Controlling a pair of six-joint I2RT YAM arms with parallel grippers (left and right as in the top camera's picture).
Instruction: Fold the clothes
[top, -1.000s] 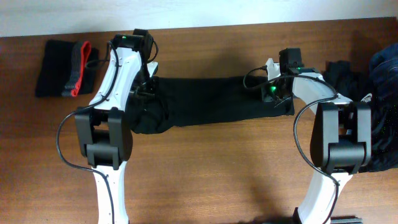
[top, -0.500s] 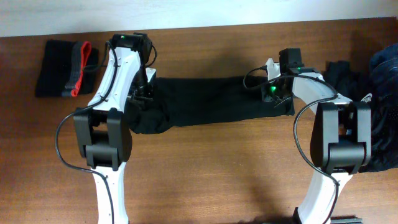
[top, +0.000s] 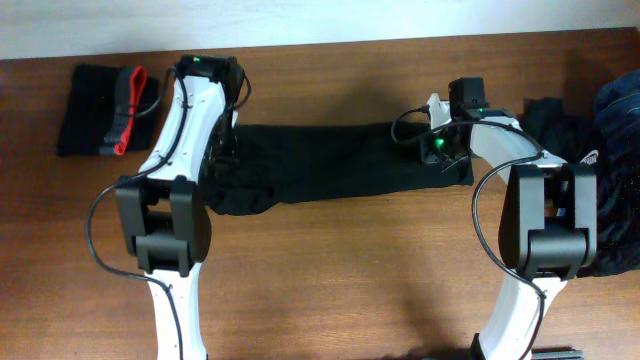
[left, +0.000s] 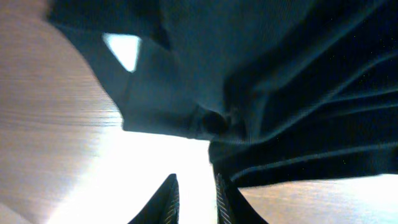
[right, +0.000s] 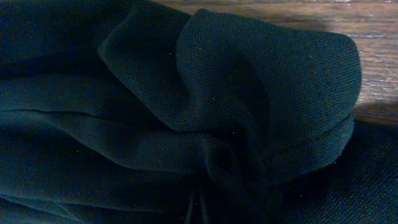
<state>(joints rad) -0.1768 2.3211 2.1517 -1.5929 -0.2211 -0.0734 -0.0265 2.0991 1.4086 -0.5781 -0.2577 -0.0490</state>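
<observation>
The black shirt (top: 340, 160) is stretched as a long band across the wooden table (top: 330, 260), between the 2 arms. At its left end, the left gripper (left: 194, 185) is seen from its wrist camera with its 2 fingers (left: 166, 199) slightly parted. Nothing is held between them, and the cloth lies just beyond the tips. Compared with 1 second before, the left arm is shifted slightly leftward, and the shirt's left end, then bunched against the gripper, is spread flatter. The right gripper (top: 442, 155) is unchanged at the shirt's right end. It is closed, and the folds are drawn in toward its tips, so a pinch of shirt appears to be held. A folded stack (top: 105, 110) of black, grey and red cloth is placed far left, and a dark and blue pile (top: 600, 110) far right.
</observation>
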